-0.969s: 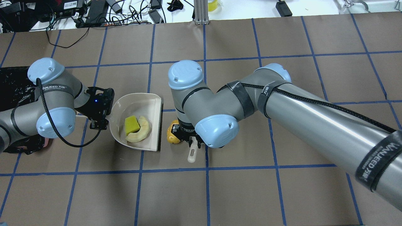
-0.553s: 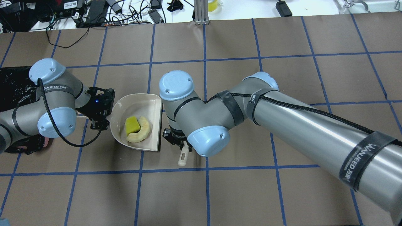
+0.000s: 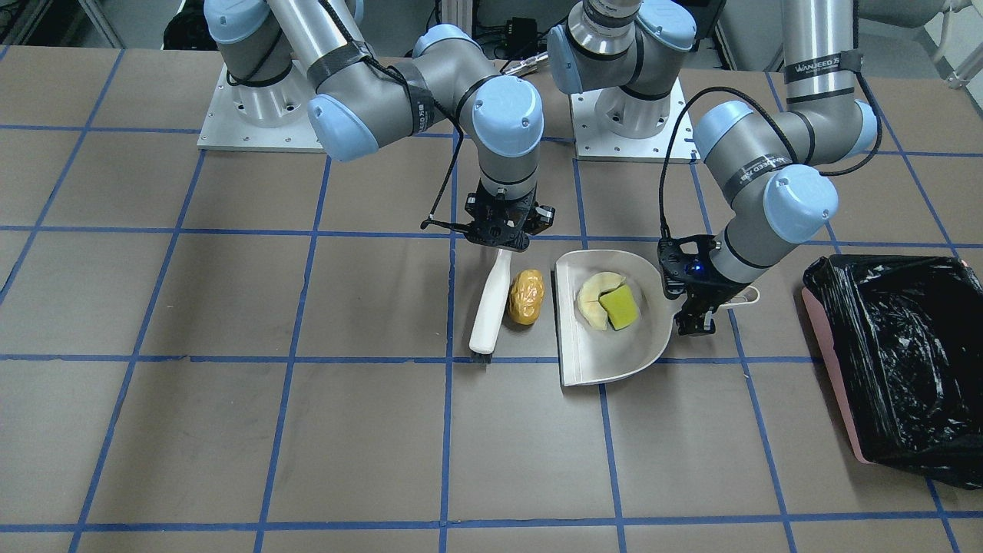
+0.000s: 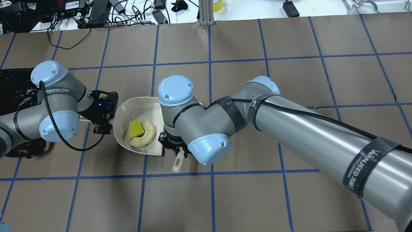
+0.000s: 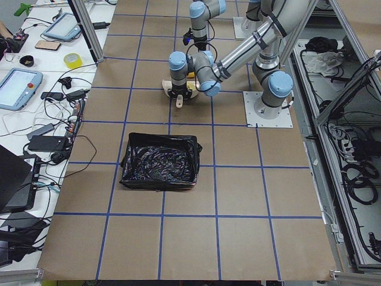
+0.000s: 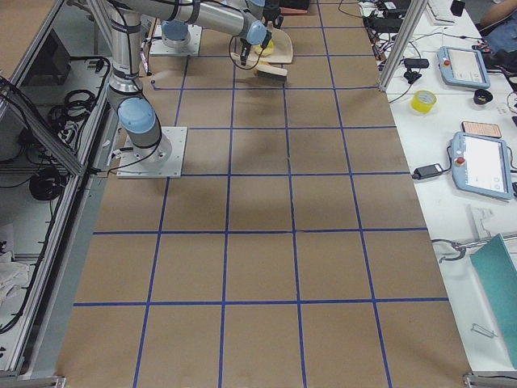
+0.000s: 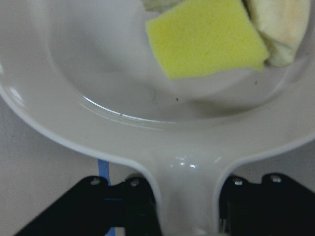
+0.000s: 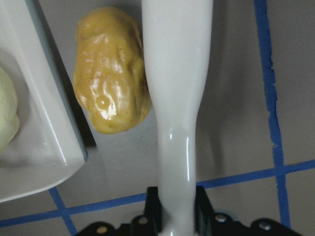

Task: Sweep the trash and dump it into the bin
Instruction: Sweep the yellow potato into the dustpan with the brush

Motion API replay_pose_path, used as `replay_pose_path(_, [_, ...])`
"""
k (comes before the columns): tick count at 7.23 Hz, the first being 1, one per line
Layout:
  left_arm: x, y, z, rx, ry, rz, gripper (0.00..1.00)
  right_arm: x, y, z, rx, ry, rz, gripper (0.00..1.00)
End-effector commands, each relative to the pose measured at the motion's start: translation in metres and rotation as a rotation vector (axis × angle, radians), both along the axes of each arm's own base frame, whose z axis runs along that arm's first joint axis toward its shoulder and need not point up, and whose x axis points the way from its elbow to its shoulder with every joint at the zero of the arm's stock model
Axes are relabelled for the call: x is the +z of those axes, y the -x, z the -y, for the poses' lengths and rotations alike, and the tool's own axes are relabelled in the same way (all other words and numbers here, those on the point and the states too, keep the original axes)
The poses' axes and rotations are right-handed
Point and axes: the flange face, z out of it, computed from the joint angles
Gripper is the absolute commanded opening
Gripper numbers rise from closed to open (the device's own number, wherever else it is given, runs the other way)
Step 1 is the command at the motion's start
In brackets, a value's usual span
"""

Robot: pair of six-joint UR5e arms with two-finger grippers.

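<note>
The off-white dustpan [image 3: 607,361] lies on the table with the pale beige crescent [image 3: 590,301] and the yellow-green sponge wedge [image 3: 619,307] inside it. My left gripper [image 3: 695,307] is shut on the dustpan's handle, as the left wrist view [image 7: 184,211] shows. My right gripper [image 3: 503,234] is shut on the handle of a white brush [image 3: 490,307]. The golden-brown potato lump [image 3: 526,296] lies on the table between the brush and the dustpan's open edge, against the brush [image 8: 177,73]. In the overhead view my right arm hides the lump.
The pink bin with its black bag [image 3: 891,361] stands on the robot's left, beyond the dustpan; it also shows in the overhead view [image 4: 13,90]. Cables and devices lie along the table's far edge [image 4: 96,13].
My right arm has moved the brush toward the dustpan, pushing the potato lump along; the lump is now hidden under the arm in the overhead view. The left gripper and dustpan have barely moved.
</note>
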Motion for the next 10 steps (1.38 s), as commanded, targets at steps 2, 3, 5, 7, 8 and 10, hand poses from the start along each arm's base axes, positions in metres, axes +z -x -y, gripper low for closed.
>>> replay_pose_path(2, [-0.001,0.0,-0.001,0.001,-0.001,-0.001,0.0,0.001,-0.057,0.012,-0.08,0.036,0.091,0.0])
replay_pose_path(3, [-0.001,0.0,-0.001,0.002,-0.002,-0.001,0.0,0.001,-0.08,0.021,-0.115,0.039,0.095,0.0])
replay_pose_path(5, [0.003,-0.001,0.002,-0.004,0.009,-0.001,0.0,0.015,-0.103,0.035,-0.149,0.039,0.136,0.0])
replay_pose_path(7, [0.006,-0.005,0.002,0.002,0.017,0.0,0.0,0.021,-0.095,0.036,-0.138,0.017,0.087,0.0])
replay_pose_path(8, [0.008,-0.007,0.004,0.002,0.024,0.002,0.0,0.025,-0.084,0.041,-0.114,0.021,0.068,0.0])
replay_pose_path(10, [0.016,-0.009,0.008,0.002,0.044,0.006,0.0,0.045,-0.05,0.05,-0.068,0.013,-0.009,0.0])
